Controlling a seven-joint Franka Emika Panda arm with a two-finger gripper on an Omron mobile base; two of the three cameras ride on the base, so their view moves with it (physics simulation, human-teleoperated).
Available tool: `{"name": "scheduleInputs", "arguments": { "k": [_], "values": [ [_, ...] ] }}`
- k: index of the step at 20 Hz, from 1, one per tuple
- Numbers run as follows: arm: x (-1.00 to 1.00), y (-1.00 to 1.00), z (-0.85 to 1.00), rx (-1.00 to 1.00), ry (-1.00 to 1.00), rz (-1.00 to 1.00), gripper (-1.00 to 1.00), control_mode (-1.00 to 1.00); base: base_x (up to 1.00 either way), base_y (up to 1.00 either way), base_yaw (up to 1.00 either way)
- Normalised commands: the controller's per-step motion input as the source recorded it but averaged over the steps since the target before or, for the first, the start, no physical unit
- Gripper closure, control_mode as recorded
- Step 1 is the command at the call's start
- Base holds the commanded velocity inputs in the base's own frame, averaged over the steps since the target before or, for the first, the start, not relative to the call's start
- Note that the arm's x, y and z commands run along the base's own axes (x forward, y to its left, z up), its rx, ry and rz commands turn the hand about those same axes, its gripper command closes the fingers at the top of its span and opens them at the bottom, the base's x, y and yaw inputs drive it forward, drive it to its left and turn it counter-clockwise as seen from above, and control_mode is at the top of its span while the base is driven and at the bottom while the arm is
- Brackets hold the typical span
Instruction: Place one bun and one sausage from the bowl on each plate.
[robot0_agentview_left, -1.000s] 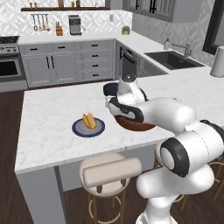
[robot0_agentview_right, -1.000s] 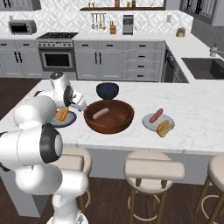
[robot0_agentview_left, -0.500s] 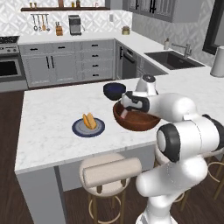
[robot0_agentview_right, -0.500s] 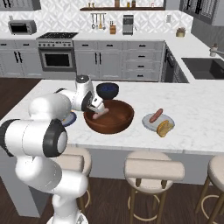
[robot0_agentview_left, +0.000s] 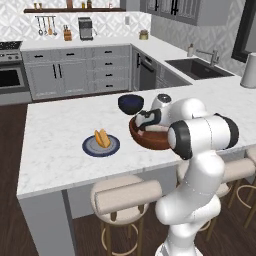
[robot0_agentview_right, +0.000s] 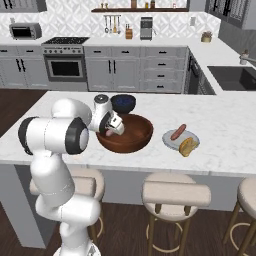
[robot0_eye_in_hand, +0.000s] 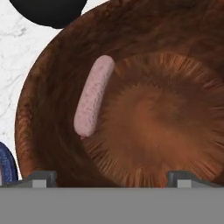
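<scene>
Sausage (robot0_eye_in_hand: 93, 96) lying left of centre in the wooden bowl (robot0_eye_in_hand: 183, 65); gripper (robot0_eye_in_hand: 109, 177) at frame bottom, fingers spread wide, empty.

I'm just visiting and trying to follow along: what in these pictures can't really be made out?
- Left base view: the sausage in the bowl is hidden behind the hand and arm.
- Right base view: the blue-rimmed plate and its bun are hidden behind the arm.
- Hand view: that plate is cut off at the left edge.

A home kitchen: stove (robot0_agentview_right: 65, 61), sink (robot0_agentview_left: 199, 68), grey cabinets (robot0_agentview_right: 127, 73), bar stools (robot0_agentview_right: 174, 197).
</scene>
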Motion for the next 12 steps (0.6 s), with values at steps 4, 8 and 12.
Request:
{"name": "scheduleInputs", "arguments": {
  "k": [4,8,12],
  "values": [
    [0.70,0.00,-0.24,0.01,0.07,0.00,-1.00,-1.00,0.00,0.00,0.00],
    [0.62,0.00,-0.18,0.00,0.08,0.00,-1.00,-1.00,0.00,0.00,0.00],
    [0.58,0.00,-0.21,0.02,0.01,-0.02,-1.00,-1.00,0.00,0.00,0.00]
  ]
}}
